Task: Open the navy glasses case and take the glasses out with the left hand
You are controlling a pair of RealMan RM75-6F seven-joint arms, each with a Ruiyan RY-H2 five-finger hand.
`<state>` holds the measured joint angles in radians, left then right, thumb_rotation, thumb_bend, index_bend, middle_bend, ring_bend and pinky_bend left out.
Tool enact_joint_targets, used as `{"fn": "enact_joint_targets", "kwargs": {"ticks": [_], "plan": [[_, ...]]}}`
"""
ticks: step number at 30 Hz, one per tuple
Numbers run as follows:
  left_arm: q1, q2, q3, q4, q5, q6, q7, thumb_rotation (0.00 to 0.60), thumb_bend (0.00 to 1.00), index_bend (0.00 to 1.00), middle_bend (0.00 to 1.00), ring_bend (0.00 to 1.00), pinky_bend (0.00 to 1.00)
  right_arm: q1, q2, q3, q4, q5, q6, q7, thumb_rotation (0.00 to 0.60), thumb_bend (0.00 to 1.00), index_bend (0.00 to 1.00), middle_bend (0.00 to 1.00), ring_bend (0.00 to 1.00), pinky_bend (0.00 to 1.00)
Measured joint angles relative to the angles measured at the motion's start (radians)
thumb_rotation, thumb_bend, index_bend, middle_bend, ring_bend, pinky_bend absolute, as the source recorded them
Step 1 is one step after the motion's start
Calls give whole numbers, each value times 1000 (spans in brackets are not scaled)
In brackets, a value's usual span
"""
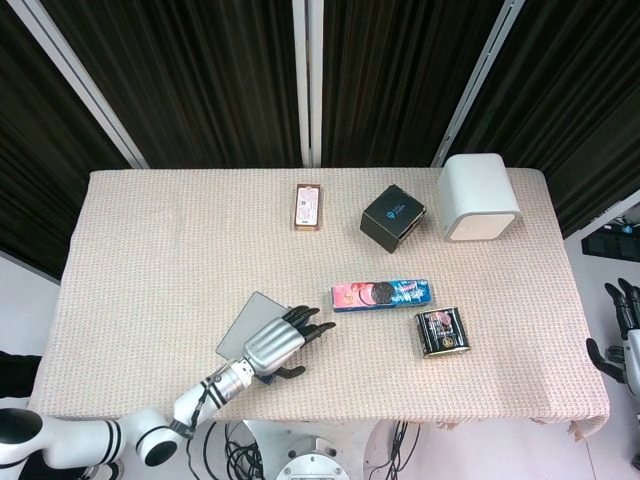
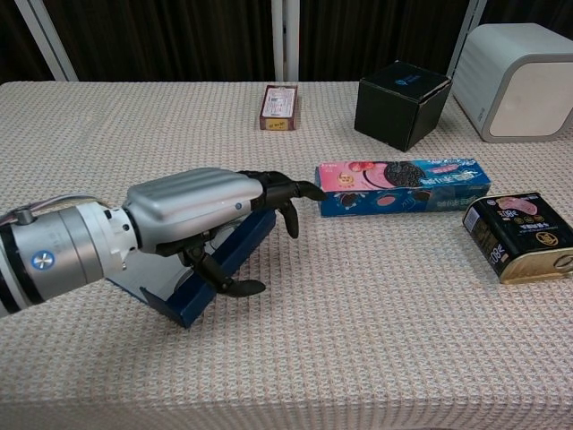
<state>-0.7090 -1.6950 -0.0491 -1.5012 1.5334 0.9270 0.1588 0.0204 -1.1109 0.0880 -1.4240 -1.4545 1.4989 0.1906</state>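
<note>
Beige woven tablecloth under open navy glasses case. Left hand directly above, fingers spread, gripping nothing; right hand well off, state unclear.

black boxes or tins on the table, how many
2. A black cube box stands at the back, between the small brown packet and the white appliance. A black tin lies near the front right, just below the cookie pack.
</note>
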Motion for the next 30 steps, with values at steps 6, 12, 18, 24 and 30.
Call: {"fn": "enact_joint_targets", "kwargs": {"ticks": [6,12,18,24,30], "plan": [[-9,5,-21,-5,-90,-33,61,600,260,80,304,0,87,2,-2,2,3,-2,1,1,600,301,0,0,0,0],[-16,27,-54,-32,-216,-61,123,600,254,81,310,1,86,4,-2,4,-1,-5,4,-5,600,301,0,0,0,0],[-24,45,-83,-48,-329,-68,189,600,255,84,310,1,87,6,-4,3,-6,-5,2,-17,600,301,0,0,0,0],[-38,57,-106,-47,-433,-59,258,600,256,84,311,1,87,7,-1,4,-14,-5,3,-26,600,301,0,0,0,0],[-58,71,-124,-40,-562,-51,326,600,257,84,323,2,87,7,-1,5,-15,0,0,-29,600,301,0,0,0,0]]}}
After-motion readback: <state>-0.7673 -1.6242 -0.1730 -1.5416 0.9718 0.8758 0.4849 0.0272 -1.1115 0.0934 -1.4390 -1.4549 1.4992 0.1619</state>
